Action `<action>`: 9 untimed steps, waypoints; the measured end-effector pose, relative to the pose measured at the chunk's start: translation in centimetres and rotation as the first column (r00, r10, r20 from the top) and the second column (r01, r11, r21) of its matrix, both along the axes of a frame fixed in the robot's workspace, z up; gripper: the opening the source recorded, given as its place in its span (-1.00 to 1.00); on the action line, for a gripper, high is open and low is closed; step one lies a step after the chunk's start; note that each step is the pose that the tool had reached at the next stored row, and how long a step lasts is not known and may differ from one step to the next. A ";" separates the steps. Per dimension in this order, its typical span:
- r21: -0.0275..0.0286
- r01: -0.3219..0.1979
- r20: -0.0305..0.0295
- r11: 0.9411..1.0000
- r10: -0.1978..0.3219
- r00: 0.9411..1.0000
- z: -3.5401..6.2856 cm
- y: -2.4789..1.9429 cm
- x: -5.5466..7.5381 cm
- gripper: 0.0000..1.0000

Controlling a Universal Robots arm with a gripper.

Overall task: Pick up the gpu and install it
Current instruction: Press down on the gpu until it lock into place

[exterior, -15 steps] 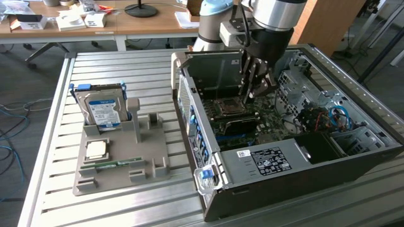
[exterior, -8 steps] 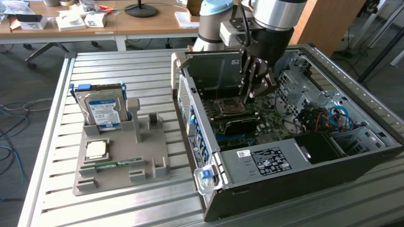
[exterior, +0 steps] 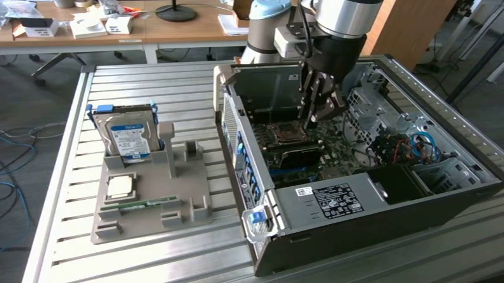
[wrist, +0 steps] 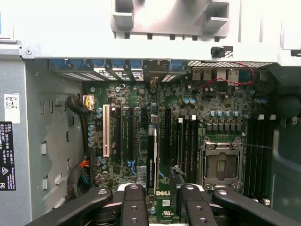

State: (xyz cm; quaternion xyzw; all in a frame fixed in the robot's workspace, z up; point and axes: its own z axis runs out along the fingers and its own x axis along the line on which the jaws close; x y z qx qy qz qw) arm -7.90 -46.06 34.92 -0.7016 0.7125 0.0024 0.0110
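I see the gpu (wrist: 152,157) standing edge-on in its motherboard (wrist: 221,110) slot; gripper (wrist: 162,195) hovers just above, fingers spread, empty; I'd advise confirming full, level seating.

silver arm (exterior: 344,17), pale blue joint cap, black gripper (exterior: 321,112), perhaps screwed fingers (wrist: 135,207)
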 end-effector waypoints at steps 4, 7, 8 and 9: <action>0.000 0.000 0.000 1.000 0.000 1.000 0.00 0.00 0.0 -0.59; 0.000 0.000 0.000 1.000 0.000 1.000 0.00 0.00 0.0 -0.79; 0.000 0.000 0.000 1.000 0.000 1.000 0.00 0.00 0.0 -0.79; 0.000 0.000 0.000 1.000 0.000 1.000 0.00 0.00 0.0 -0.79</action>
